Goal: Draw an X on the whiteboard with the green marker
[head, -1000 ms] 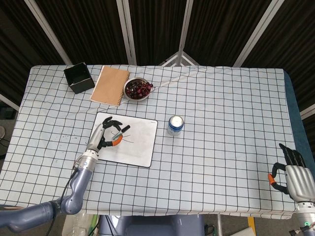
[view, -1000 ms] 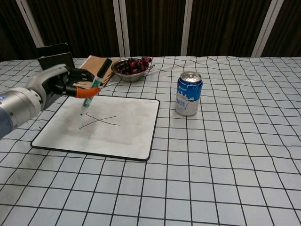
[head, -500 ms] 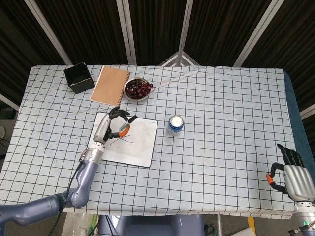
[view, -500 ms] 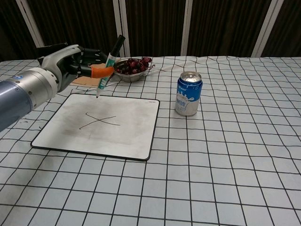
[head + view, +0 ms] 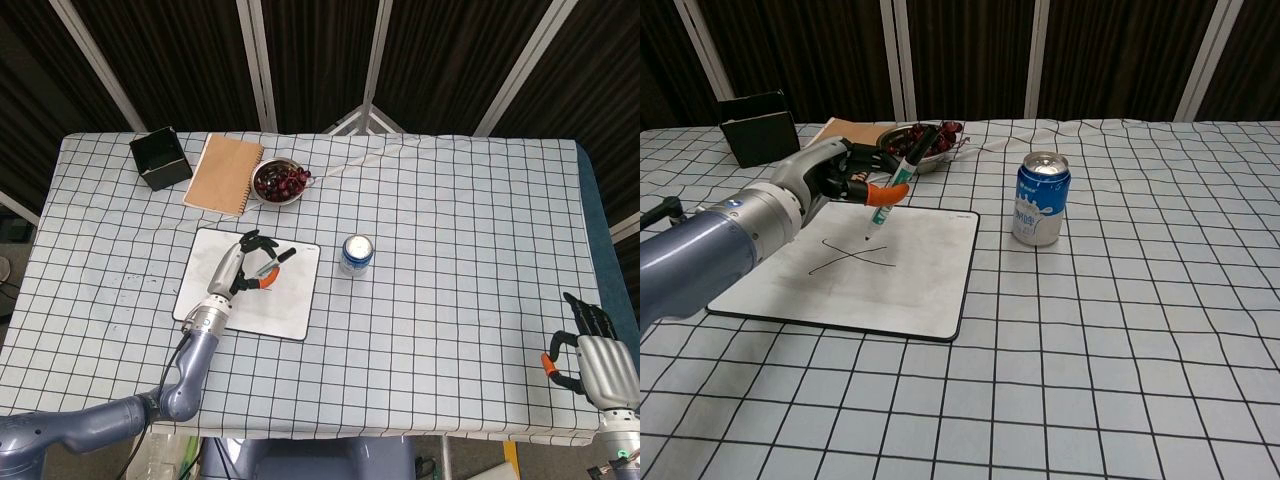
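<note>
we note a checked tablecloth [image 5: 1120,330] before dark curtains [image 5: 960,50]. the left hand [image 5: 835,177] grips the green marker [image 5: 895,188], tip above the whiteboard [image 5: 930,270] bearing an x [image 5: 852,257]. the blue can's [image 5: 1041,199] label is unreadable. the right hand [image 5: 592,355] rests spread, holding nothing.

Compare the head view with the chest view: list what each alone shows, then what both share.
Only the head view shows the right robot hand, empty at the table's near right corner, and the whole notebook. Only the chest view shows the X strokes plainly. Both show the left robot hand holding the green marker over the whiteboard, the can, cherry bowl and black box.
</note>
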Tool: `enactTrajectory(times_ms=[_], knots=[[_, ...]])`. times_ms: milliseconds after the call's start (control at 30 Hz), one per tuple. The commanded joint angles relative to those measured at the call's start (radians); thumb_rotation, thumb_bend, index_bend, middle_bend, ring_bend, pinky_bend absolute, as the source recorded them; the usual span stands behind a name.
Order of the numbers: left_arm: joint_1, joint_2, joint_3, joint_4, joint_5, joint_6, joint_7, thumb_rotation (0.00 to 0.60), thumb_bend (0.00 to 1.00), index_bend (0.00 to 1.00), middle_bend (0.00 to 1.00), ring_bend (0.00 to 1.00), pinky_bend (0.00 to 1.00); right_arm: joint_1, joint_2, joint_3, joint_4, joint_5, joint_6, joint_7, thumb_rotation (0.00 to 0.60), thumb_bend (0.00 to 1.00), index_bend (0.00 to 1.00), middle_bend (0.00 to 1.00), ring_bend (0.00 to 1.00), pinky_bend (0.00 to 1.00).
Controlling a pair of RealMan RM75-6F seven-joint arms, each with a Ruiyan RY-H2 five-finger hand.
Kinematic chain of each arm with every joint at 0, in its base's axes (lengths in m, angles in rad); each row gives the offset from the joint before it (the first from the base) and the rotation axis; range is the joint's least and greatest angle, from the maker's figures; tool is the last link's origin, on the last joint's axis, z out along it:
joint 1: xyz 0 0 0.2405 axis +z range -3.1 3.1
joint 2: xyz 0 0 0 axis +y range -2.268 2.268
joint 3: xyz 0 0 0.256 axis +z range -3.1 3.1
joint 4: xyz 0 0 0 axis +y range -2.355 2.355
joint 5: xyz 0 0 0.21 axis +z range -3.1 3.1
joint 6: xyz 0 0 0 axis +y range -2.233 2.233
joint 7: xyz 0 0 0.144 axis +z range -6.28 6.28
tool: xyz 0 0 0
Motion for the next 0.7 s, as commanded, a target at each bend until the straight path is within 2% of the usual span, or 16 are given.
enactTrajectory(times_ms=[33, 700], knots=[[-0.007, -0.012, -0.001, 0.018, -0.003, -0.005, 0.003, 0.6, 0.6, 0.79, 0.3, 0.07, 0.15, 0.0, 0.0, 0.0, 0.0, 0.001, -0.001, 0.001, 0.6, 0.37, 0.0, 0.0, 0.0, 0.0], [-0.039, -0.078, -0.011, 0.116, -0.002, -0.041, -0.017, 0.6, 0.6, 0.79, 0.3, 0.07, 0.15, 0.005, 0.0, 0.002, -0.001, 0.01, -0.011, 0.006, 0.6, 0.37, 0.0, 0.0, 0.0, 0.0]])
